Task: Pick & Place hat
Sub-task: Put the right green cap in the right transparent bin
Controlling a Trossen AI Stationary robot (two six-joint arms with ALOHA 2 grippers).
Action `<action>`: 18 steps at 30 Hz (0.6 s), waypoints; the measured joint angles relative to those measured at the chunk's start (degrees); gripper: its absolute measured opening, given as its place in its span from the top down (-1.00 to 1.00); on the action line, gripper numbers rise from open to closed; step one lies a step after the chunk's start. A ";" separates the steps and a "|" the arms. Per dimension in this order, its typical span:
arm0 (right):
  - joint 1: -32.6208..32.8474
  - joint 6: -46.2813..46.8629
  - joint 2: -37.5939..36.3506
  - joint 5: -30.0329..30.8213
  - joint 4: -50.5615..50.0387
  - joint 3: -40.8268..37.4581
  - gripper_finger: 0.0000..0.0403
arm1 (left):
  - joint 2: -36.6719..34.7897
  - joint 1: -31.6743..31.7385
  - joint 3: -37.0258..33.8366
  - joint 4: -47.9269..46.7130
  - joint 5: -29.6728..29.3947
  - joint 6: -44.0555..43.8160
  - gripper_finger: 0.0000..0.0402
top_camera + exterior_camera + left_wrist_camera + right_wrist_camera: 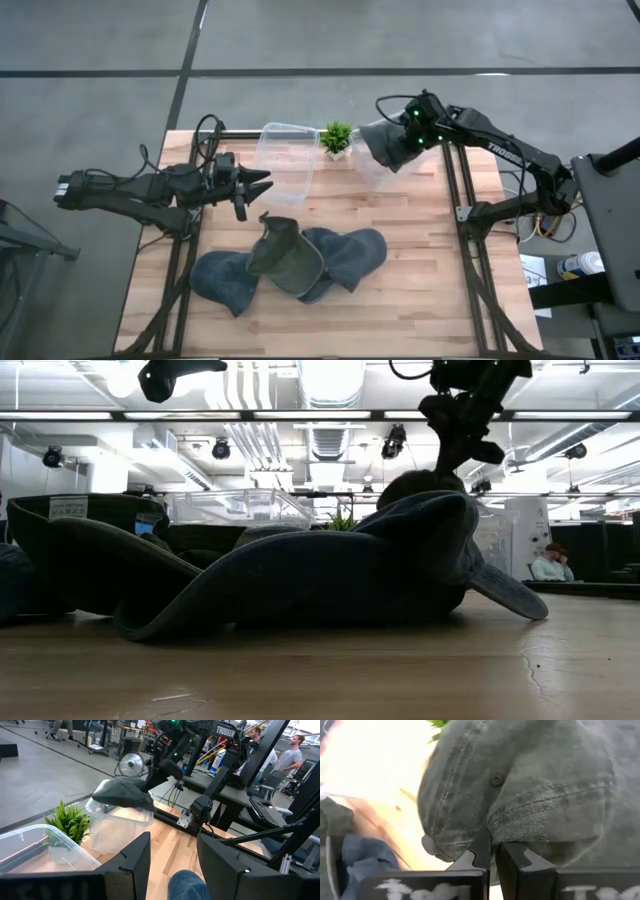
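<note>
At the far edge of the bench (400, 280), the right end effector (408, 140) pinches a dark grey hat (390, 146) and holds it over a clear plastic bin (117, 822) whose inside I cannot make out. A second clear bin (285, 160) sits to the left of it, with a small green potted plant (336, 138) between the two; nothing shows inside this second bin. The left end effector (258, 185) hangs beside that bin with its fingers partly open and nothing between them. Nearer the front edge lies a heap of hats: an olive one (285, 258) on top of two blue denim ones (350, 255). The right wrist view shows what the overhead camera cannot: the two fingers nearly touching, clamped on the hat's fabric just below the crown button (496, 780). The left wrist view shows the hat (122, 795) hanging just above the bin's rim, and people at desks beyond. The low view is mostly filled by the heap (330, 575), with the held hat barely visible behind.
</note>
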 joint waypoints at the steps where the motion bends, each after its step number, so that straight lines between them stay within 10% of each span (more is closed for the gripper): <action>1: -0.12 0.02 0.15 0.00 0.27 -0.18 0.96 | 0.00 0.00 0.00 -0.01 0.00 0.00 0.24; 18: -0.60 -1.62 8.02 0.18 0.94 -1.00 0.96 | 0.00 0.01 0.00 -0.02 -0.22 0.01 0.24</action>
